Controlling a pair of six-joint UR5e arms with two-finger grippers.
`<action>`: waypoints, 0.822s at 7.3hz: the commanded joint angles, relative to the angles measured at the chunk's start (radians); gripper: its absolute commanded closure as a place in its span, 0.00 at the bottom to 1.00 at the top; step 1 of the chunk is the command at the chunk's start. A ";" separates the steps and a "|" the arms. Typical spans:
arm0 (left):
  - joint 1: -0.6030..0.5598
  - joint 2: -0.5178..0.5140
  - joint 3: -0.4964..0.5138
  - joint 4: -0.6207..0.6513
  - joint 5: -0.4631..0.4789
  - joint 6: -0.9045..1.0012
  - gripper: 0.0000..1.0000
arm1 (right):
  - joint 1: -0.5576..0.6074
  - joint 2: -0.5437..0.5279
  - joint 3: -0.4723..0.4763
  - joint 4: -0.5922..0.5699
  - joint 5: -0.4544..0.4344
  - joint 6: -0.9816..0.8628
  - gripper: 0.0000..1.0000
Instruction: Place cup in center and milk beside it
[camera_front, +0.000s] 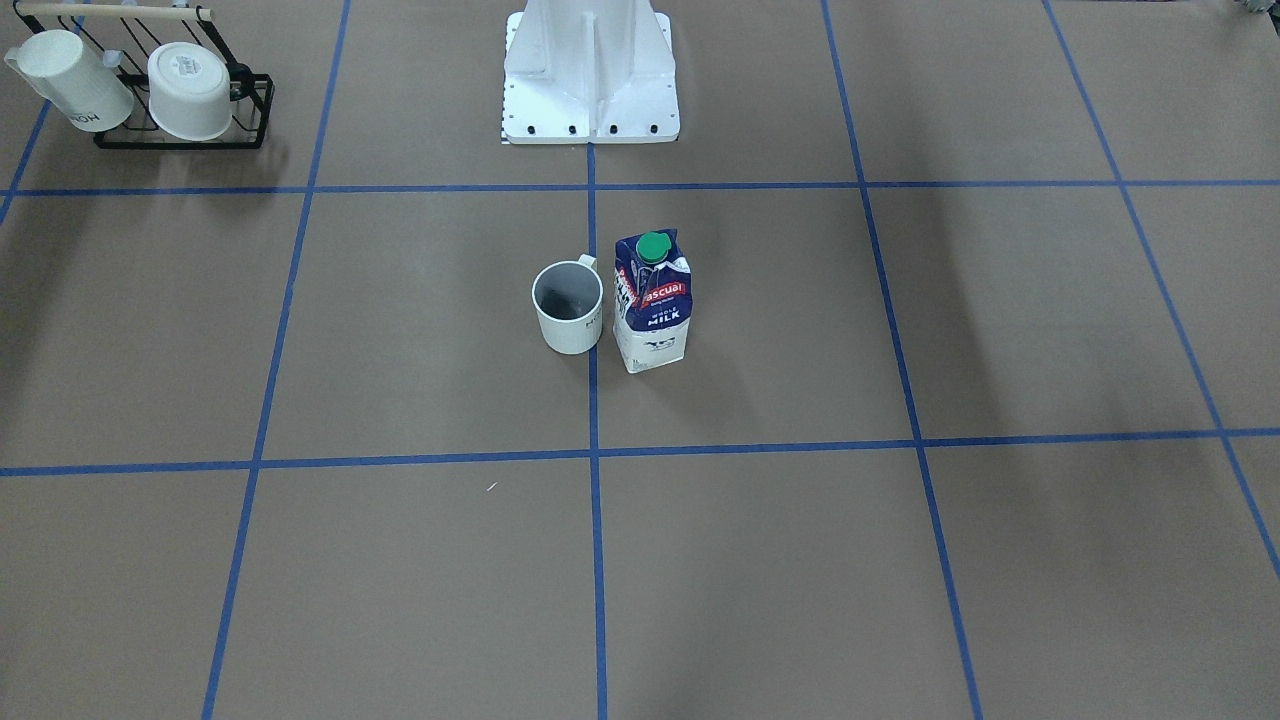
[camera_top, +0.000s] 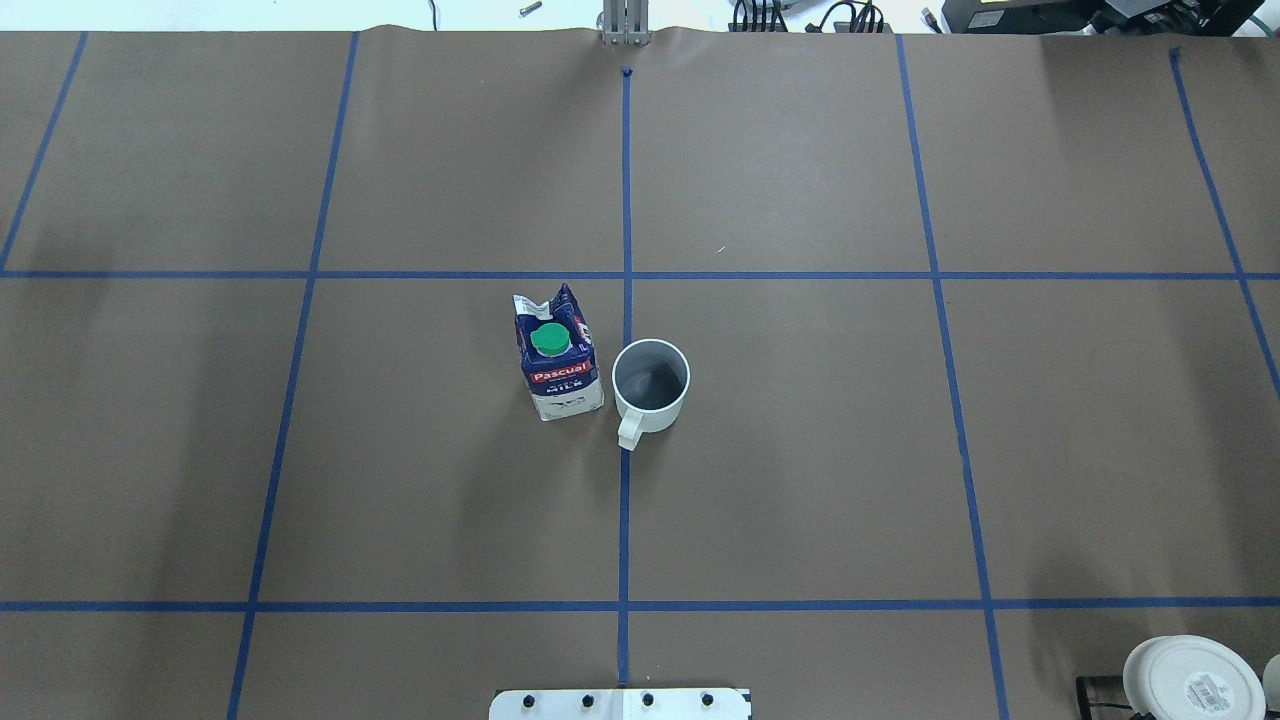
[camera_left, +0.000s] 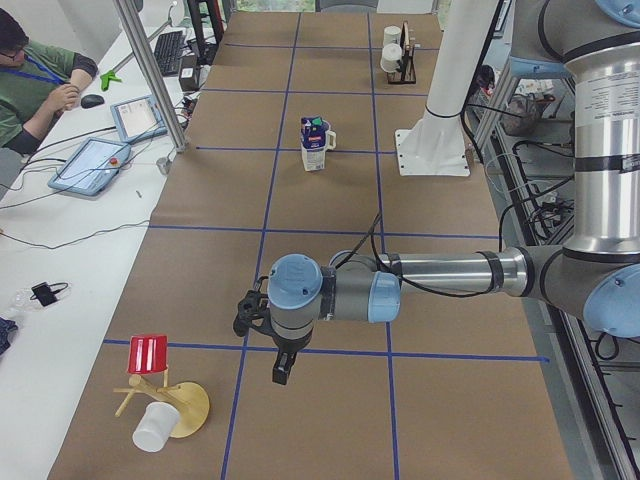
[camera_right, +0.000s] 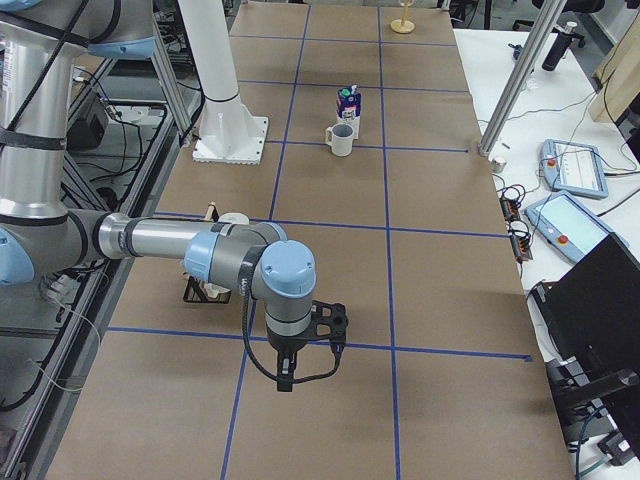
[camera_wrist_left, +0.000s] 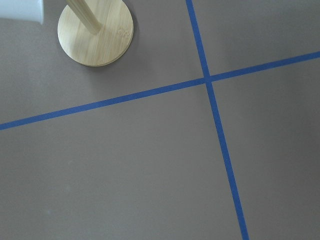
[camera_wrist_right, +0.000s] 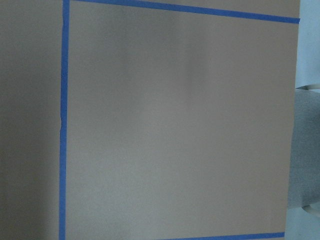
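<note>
Brown paper tabletop with blue tape grid, small white mug, grey inside, upright at centre, tall white-and-blue milk carton, green cap, just beside it, left gripper and right gripper well away, can't tell if open or closed

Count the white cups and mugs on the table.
4: the small white handled mug beside the blue-white milk carton, two white mugs in the black wire rack, one white cup hanging on the bamboo stand. Others may be hidden.
</note>
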 joint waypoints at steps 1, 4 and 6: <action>0.000 0.006 -0.005 0.000 0.001 0.000 0.02 | 0.000 -0.001 0.002 0.001 0.000 0.000 0.00; 0.001 0.009 -0.002 0.003 0.001 0.000 0.02 | 0.000 -0.001 0.006 0.000 0.000 0.000 0.00; 0.001 0.026 0.004 0.001 0.003 0.000 0.02 | 0.000 -0.010 0.012 0.001 -0.001 0.000 0.00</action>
